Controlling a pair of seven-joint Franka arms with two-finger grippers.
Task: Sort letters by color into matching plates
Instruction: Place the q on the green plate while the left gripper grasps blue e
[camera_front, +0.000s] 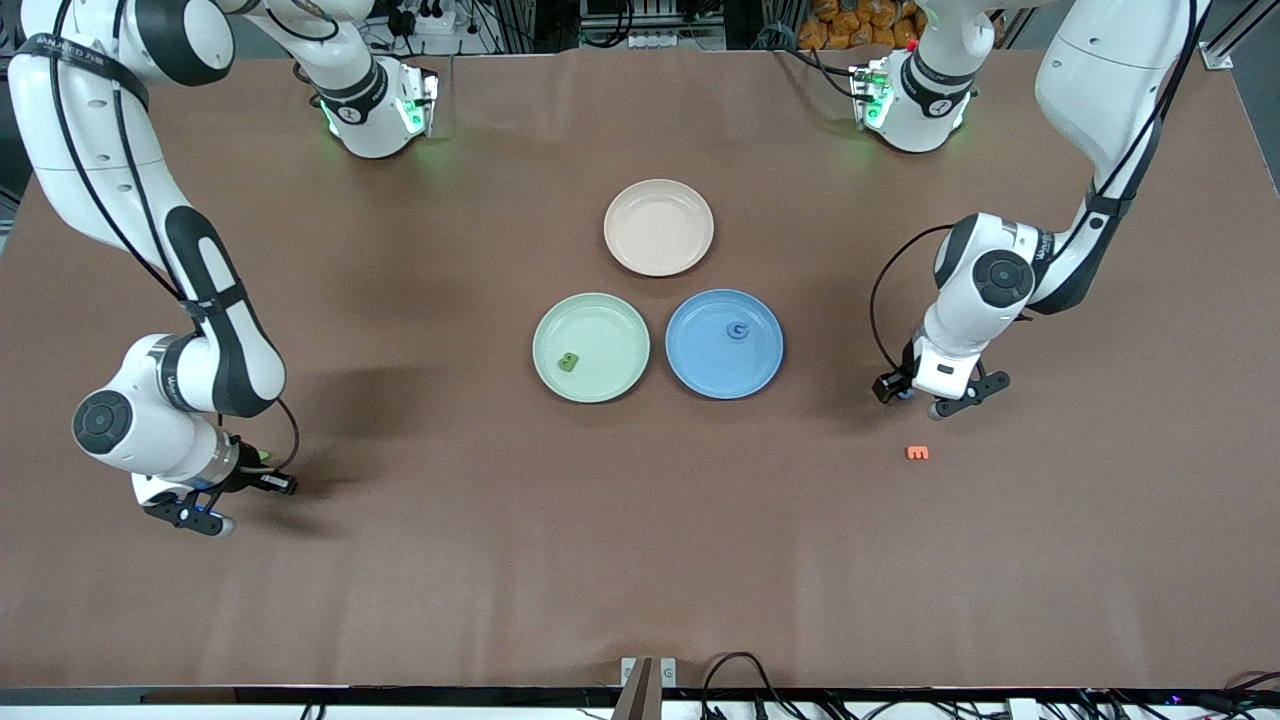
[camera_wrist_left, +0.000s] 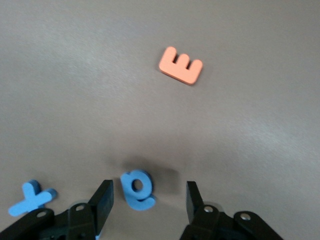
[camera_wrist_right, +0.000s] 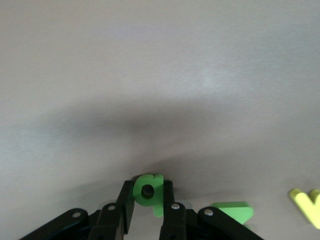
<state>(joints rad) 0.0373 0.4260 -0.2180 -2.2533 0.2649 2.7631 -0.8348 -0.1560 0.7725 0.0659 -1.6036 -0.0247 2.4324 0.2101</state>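
In the right wrist view my right gripper is shut on a green letter down at the table, toward the right arm's end. Beside it lie another green letter and a yellow letter. My left gripper is open astride a blue letter that lies on the table, with a gap at each finger. A second blue letter lies beside it. The mint green plate holds one green letter. The blue plate holds one blue letter.
A beige-pink plate sits farther from the front camera than the two other plates. An orange letter E lies near my left gripper, nearer to the front camera. The brown table mat stretches wide around the plates.
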